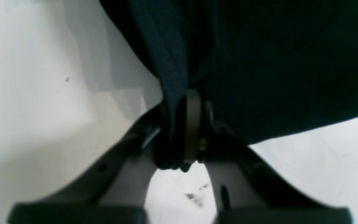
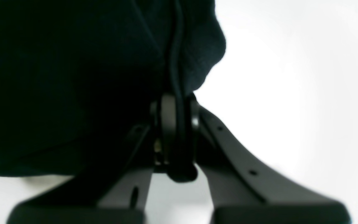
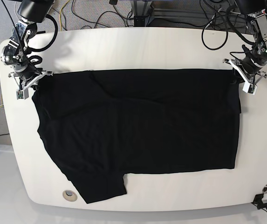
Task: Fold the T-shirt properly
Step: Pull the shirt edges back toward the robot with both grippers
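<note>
The black T-shirt [image 3: 138,126] lies spread across the white table [image 3: 138,46], plain side up, no print showing. One sleeve hangs toward the front edge [image 3: 100,184]. My left gripper [image 3: 238,77] is at the shirt's far right corner, shut on black cloth; the left wrist view shows the jaws closed on a bunched fold [image 1: 179,130] of the shirt [image 1: 275,62]. My right gripper [image 3: 37,81] is at the far left corner, shut on the shirt's edge; the right wrist view shows a hem pinched between the jaws [image 2: 179,130] with cloth [image 2: 57,77] beside them.
Cables [image 3: 124,14] run behind the table's far edge. Two round holes sit near the table's front corners, one at the left [image 3: 69,194] and one at the right [image 3: 265,188]. A bare table strip lies behind the shirt.
</note>
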{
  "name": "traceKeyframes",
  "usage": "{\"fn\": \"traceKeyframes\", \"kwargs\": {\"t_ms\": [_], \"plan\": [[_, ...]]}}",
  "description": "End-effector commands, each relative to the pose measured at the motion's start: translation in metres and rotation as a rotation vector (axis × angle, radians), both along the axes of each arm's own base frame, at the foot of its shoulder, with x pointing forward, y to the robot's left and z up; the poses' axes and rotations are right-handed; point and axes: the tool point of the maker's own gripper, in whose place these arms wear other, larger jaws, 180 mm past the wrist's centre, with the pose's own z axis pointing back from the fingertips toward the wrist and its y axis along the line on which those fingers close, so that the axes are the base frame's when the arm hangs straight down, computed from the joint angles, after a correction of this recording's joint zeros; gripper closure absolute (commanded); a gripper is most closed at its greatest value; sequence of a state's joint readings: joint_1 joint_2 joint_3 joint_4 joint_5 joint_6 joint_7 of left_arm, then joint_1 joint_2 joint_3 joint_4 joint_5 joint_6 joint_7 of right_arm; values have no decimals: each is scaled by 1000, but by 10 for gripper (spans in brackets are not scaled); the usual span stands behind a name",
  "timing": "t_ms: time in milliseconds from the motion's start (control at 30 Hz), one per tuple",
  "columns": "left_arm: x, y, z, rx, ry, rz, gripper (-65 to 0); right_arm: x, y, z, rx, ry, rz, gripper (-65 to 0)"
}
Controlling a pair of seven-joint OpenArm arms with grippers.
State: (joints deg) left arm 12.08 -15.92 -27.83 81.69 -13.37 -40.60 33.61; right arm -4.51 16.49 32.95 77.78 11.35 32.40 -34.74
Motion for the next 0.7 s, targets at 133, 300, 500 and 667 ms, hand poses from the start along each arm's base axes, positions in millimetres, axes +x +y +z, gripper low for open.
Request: {"fn": "traceKeyframes", "kwargs": {"t_ms": [133,300,500,667], "plan": [[-23,15,-8,62,75,3,0,-21,1,-13,-10,63,-5,0],[-56,33,-16,103,150,-2,0,-52,14,-24,-6,132,6,0],[-98,46,-6,175,204,-21,0,-100,31,-19,-52,211,46,0],[-117,40,-3,194,227,-52,0,-134,31,-17,-72,257,42,0]]}}
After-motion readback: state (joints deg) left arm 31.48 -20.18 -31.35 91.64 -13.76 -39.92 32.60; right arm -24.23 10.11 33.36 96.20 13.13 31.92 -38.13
